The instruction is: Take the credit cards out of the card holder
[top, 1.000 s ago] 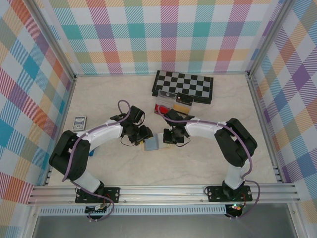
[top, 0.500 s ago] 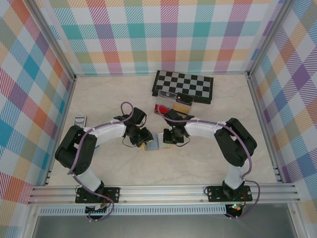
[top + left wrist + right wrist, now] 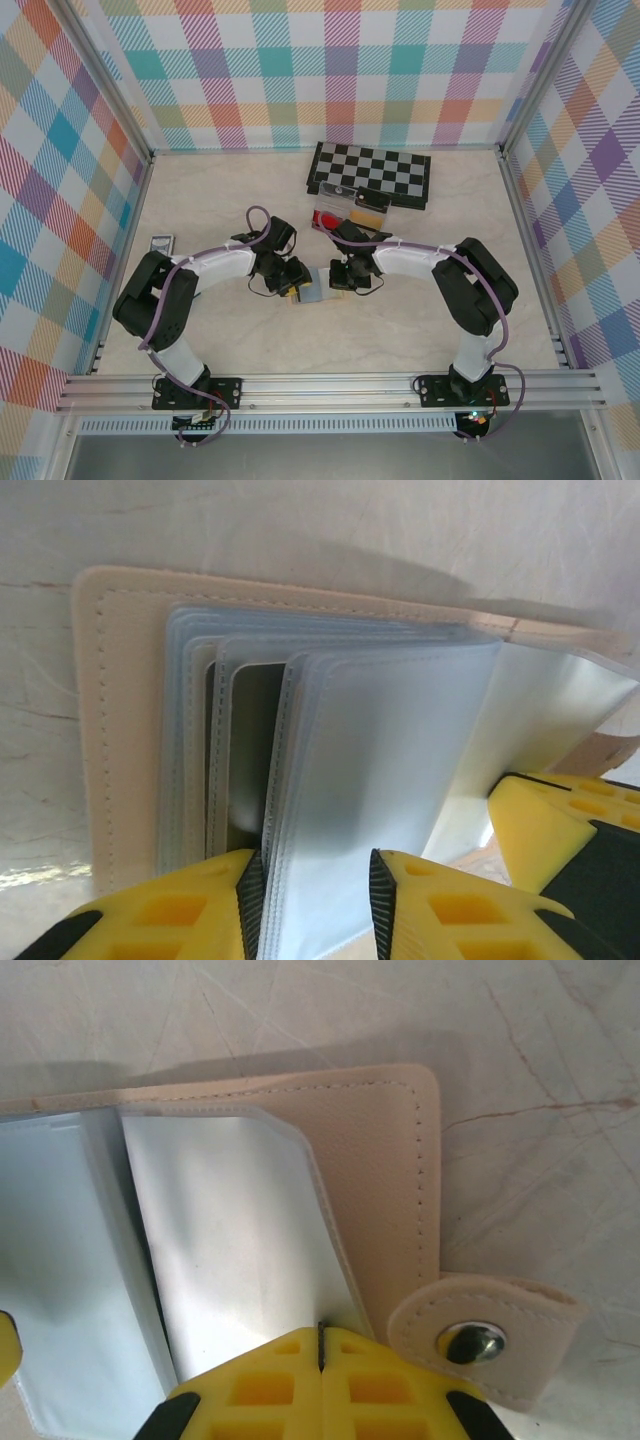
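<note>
Two tools meet over the pale counter [image 3: 220, 200], where the open card holder [image 3: 311, 291] lies between them. The right tool [image 3: 320, 1345] is closed tight at the tan cover's near edge, apparently pinching it. The left tool [image 3: 312, 875] is narrowed on a sheaf of clear sleeves [image 3: 390, 750]. It is best to keep that anchor firm and fan the sleeves apart. The left wrist view reveals a dark credit card [image 3: 252, 750] tucked behind them, while the right wrist view adds the snap tab [image 3: 480, 1340].

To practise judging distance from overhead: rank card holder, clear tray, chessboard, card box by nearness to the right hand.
1. Card holder, at the right hand.
2. Clear tray, just behind.
3. Chessboard, back edge.
4. Card box, far left.
</note>
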`<control>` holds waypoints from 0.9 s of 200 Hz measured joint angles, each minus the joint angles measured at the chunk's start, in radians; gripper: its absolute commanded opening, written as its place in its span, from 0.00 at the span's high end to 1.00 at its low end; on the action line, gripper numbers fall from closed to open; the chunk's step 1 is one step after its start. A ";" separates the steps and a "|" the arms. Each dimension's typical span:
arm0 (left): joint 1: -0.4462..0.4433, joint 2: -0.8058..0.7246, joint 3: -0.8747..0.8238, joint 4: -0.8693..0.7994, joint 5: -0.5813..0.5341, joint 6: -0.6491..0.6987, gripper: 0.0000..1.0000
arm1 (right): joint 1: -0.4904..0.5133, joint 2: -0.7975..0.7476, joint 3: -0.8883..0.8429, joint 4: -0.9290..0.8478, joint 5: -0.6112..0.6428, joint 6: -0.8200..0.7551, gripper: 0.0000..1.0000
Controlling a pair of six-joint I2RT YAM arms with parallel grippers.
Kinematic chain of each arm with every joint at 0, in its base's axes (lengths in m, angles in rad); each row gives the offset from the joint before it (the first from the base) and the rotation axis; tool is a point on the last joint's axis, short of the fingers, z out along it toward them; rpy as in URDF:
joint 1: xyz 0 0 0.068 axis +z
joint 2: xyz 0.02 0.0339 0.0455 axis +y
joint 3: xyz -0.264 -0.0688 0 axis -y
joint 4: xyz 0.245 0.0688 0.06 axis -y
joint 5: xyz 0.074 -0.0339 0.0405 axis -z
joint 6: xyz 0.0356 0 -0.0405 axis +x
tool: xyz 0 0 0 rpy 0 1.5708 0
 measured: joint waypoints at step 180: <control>-0.001 -0.004 0.087 -0.122 -0.034 0.167 1.00 | 0.008 0.002 -0.001 0.027 -0.115 -0.029 0.97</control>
